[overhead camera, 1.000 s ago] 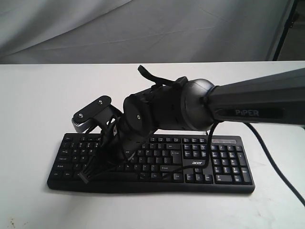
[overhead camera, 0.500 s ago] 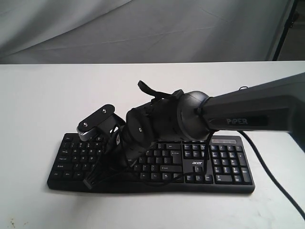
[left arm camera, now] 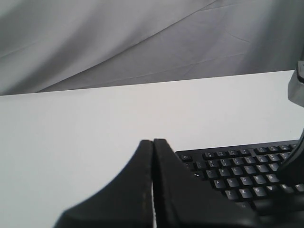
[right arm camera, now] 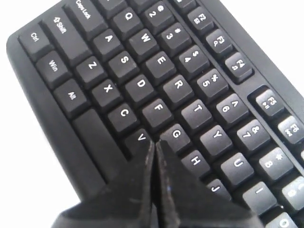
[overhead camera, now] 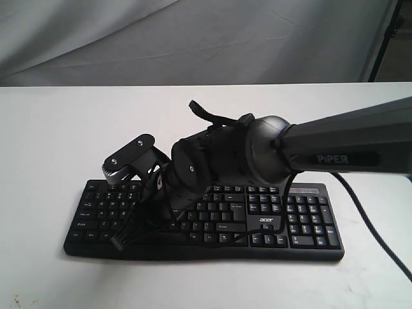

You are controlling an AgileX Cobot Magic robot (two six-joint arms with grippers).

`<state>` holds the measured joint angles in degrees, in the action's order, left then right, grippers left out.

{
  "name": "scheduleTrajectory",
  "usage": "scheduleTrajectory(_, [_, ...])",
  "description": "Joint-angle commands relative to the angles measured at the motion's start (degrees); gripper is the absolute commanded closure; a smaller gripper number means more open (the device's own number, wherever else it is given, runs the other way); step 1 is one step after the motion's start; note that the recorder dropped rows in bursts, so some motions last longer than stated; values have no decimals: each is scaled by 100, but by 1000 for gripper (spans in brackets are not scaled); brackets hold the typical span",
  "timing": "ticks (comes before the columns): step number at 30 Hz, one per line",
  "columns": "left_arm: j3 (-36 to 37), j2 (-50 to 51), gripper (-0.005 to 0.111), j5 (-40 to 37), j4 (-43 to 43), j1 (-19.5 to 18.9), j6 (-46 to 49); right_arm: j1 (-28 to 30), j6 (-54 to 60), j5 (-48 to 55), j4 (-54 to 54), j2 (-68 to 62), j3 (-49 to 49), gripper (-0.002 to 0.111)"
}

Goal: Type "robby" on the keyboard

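Toward 6 o'clock on the white table (overhead camera: 51, 129), near its front edge, I have the keyboard (overhead camera: 302, 222) lying flat with its long side across my exterior view and its number pad at the 3 o'clock end. My right arm (overhead camera: 347, 145) reaches in from 3 o'clock and bends down over the letter keys on the 9 o'clock half, hiding many of them. On the right wrist feed the right gripper (right arm camera: 154, 145) is clenched, its fingers pressed flat together with nothing between them. Its tip sits between the V key (right arm camera: 141, 137) and the G key (right arm camera: 176, 134); I cannot tell whether it touches a keycap. The left gripper (left arm camera: 153, 142) is likewise squeezed closed and empty, its tip showing against bare table beside a corner of the keyboard. Grey cloth (overhead camera: 193, 38) hangs behind the table.
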<state>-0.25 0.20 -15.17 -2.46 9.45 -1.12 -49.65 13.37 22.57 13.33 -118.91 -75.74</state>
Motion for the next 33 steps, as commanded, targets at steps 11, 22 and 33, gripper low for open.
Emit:
scheduleTrajectory(11, [25,-20,107,42,-27,36,-16,0,-49,17,-24,-200,27,108])
scheduleTrajectory(22, [25,-20,107,42,-27,36,-16,283,-187,572,-240,36,-629,108])
scheduleTrajectory(33, [25,-20,107,42,-27,36,-16,466,-176,717,-293,-201,-904,108])
